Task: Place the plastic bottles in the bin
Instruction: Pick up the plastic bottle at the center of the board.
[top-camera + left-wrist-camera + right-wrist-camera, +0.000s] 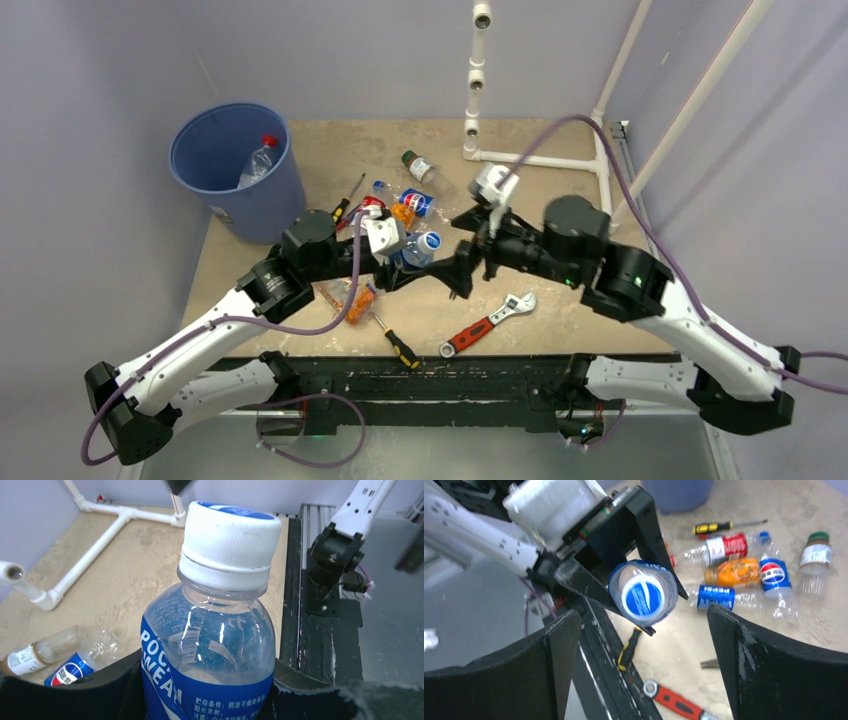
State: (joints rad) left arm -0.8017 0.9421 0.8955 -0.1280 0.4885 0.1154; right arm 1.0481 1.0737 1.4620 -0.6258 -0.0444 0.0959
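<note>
My left gripper (412,258) is shut on a clear bottle with a blue label and a white cap (426,244), held above the table's middle. In the left wrist view this bottle (215,630) fills the space between the jaws. My right gripper (462,245) is open and empty, facing the bottle's cap (643,592) a short way off. The blue bin (222,200) stands at the far left with one red-capped bottle (258,160) inside. Several more bottles lie behind the grippers: red-labelled (724,547), orange (736,571), Pepsi (774,575), and green-capped (418,167).
A crushed orange bottle (350,295) lies by the left arm. A black-and-yellow screwdriver (397,343) and a red-handled wrench (488,325) lie near the front edge. Another screwdriver (348,198) lies by the bin. A white pipe frame (540,160) stands at the back right.
</note>
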